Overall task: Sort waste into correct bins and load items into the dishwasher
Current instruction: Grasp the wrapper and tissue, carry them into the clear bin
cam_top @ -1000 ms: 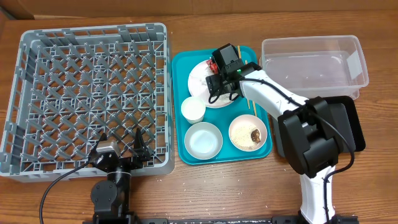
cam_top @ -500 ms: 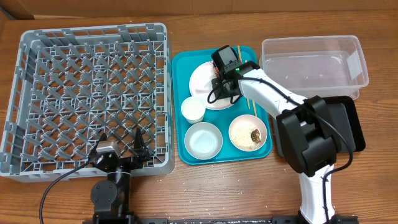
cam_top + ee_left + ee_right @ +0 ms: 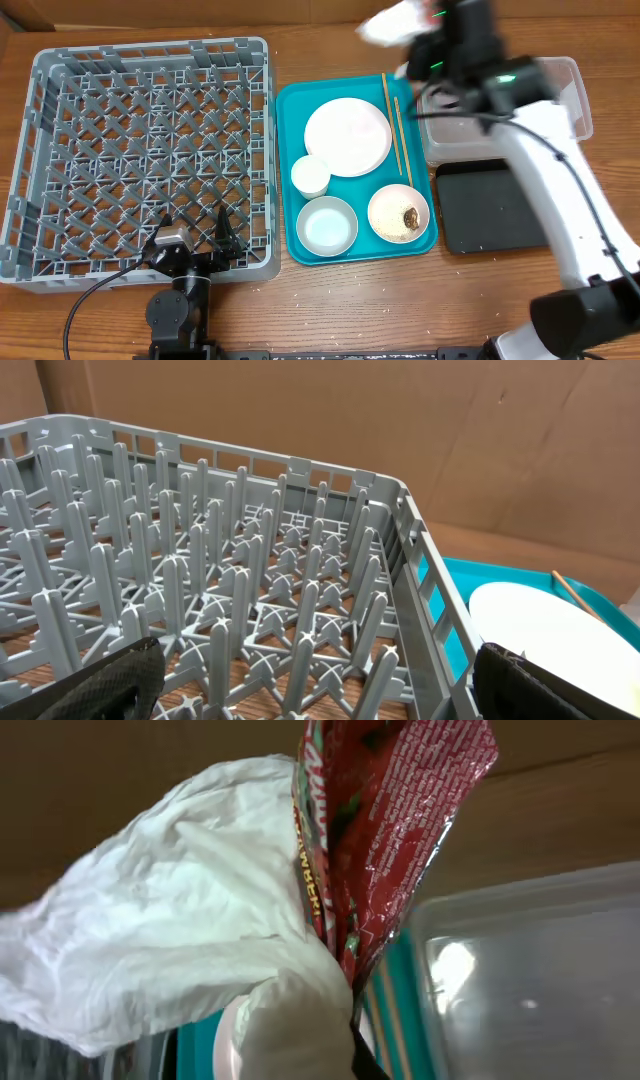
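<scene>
My right gripper (image 3: pixel 428 48) is raised above the table's far edge, between the teal tray (image 3: pixel 290 110) and the clear tub (image 3: pixel 510 100). It is shut on the crumpled white napkin (image 3: pixel 170 940) and the shiny red wrapper (image 3: pixel 385 810) together. The plate (image 3: pixel 347 136) lies bare on the teal tray, with the chopsticks (image 3: pixel 395 130) to its right. In front of it are the cup (image 3: pixel 311 176), an empty bowl (image 3: pixel 327 224) and a bowl with rice and a brown scrap (image 3: pixel 399 213). My left gripper (image 3: pixel 195 245) rests open at the near edge of the grey dish rack (image 3: pixel 140 150).
The black tray (image 3: pixel 495 205) lies in front of the clear tub, at the right of the teal tray. A brown cardboard wall runs along the back of the table. My right arm stretches over the tub and the black tray.
My right gripper shut on the napkin and wrapper at the plate, then rose and swung back to the right with them. The plate is now bare. The left arm has not moved.
</scene>
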Robot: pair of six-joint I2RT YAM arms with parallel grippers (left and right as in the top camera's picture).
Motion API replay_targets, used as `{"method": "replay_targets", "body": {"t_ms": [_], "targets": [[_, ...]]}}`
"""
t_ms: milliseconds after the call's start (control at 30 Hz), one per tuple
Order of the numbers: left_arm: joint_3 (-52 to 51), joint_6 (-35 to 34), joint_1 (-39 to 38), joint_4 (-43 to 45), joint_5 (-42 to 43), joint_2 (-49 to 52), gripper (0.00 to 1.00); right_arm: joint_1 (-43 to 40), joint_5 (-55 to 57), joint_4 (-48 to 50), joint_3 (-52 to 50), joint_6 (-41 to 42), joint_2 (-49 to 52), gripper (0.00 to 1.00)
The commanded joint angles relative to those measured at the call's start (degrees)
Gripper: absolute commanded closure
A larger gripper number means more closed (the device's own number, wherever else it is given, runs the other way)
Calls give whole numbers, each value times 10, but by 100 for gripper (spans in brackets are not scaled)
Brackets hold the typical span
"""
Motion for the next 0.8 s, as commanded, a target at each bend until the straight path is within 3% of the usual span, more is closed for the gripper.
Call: {"method": "replay_targets", "body": {"t_ms": [0,233,633,733,767], "targets": [[-2,11,2,2,1,-5,0,-64,27,-5,-10,100,33,96],[-2,11,2,2,1,-5,0,-136,27,-5,-17,151,95,96],[-2,11,2,2,1,-5,0,-148,27,-45,-17,182,143,95],[-2,11,2,2,1,-5,0,-148,17,-61,-17,182,143,63],[-2,11,2,1,1,-5,0,-148,14,-68,-17,180,143,58]]}}
